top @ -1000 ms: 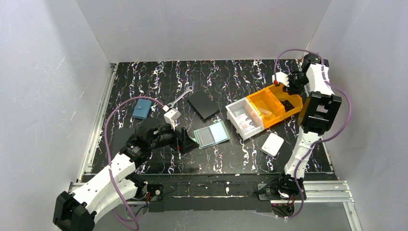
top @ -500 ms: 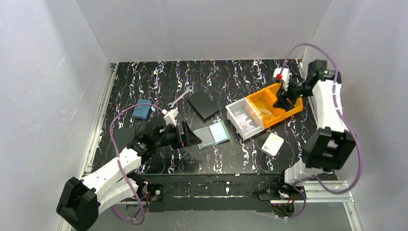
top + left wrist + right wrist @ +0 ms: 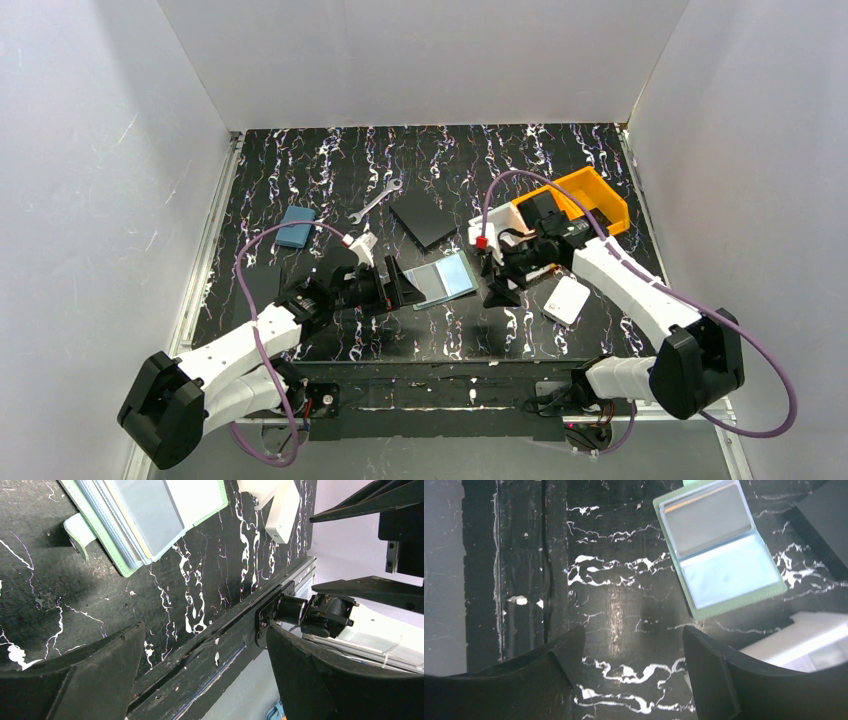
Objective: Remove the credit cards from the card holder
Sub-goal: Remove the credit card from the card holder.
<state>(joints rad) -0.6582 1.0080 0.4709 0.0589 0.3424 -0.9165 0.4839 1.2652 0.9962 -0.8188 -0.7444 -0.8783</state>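
Observation:
The card holder (image 3: 441,279) lies open and flat mid-table, pale mint green with a grey panel and a light-blue panel. It also shows in the left wrist view (image 3: 145,520) and the right wrist view (image 3: 720,545). The credit cards sit inside its sleeves; a tan edge (image 3: 694,502) shows above the grey panel, and the light-blue one (image 3: 729,570) fills the other panel. My left gripper (image 3: 398,285) is open and empty at the holder's left edge, also seen in its wrist view (image 3: 205,645). My right gripper (image 3: 497,284) is open and empty just right of the holder, also seen in its wrist view (image 3: 634,635).
A white square box (image 3: 566,298) lies right of the right gripper. A white bin (image 3: 497,228) and an orange bin (image 3: 592,193) stand behind the right arm. A black square plate (image 3: 424,218), a wrench (image 3: 376,201) and a blue pouch (image 3: 295,226) lie further back.
My right arm swung from the orange bin at the back right down to the holder's right side. My left gripper came down a little at the holder's left edge.

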